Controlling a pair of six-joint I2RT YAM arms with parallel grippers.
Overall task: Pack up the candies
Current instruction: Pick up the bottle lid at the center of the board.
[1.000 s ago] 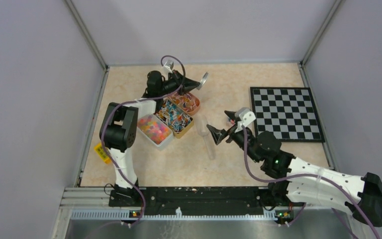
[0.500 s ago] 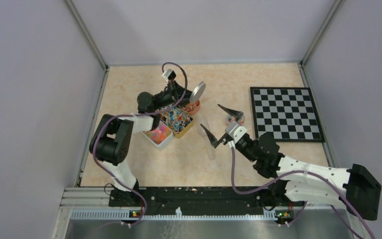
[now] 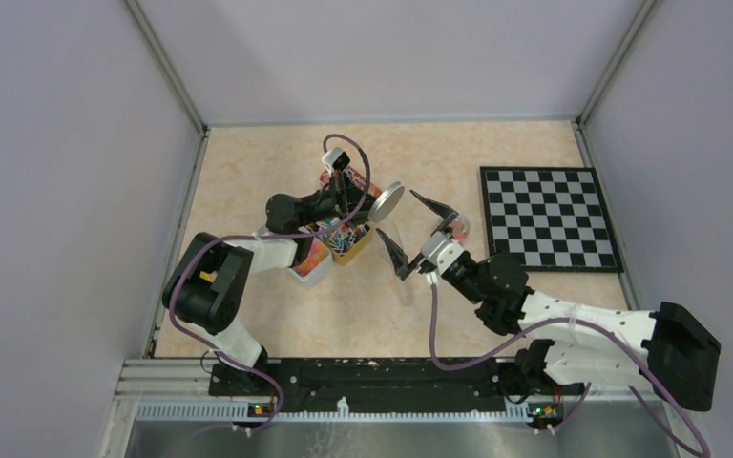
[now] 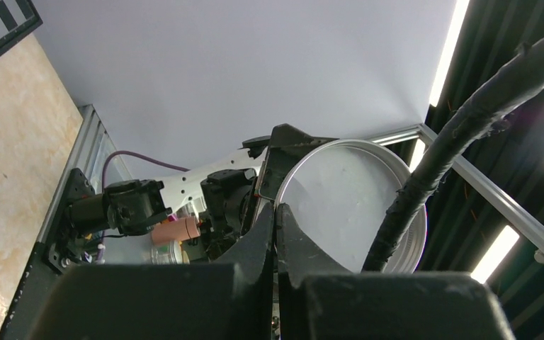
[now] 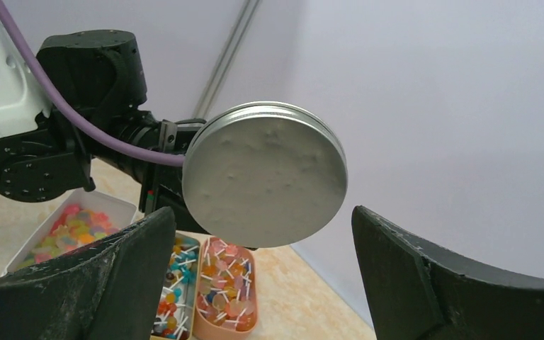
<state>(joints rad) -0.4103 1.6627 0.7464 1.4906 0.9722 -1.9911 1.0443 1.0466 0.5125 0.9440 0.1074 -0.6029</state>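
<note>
The left gripper (image 4: 276,212) is clamped on the rim of a round silver metal tin (image 5: 265,184), possibly just its lid. The right gripper (image 5: 261,216) faces it, fingers spread wide.

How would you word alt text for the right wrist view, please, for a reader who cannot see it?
A shallow round silver tin, gripped at its rim by the left gripper, faces the camera between the dark fingers of the open right gripper. Below lie a white tray of mixed-colour candies and a pink tray of lollipops.
</note>
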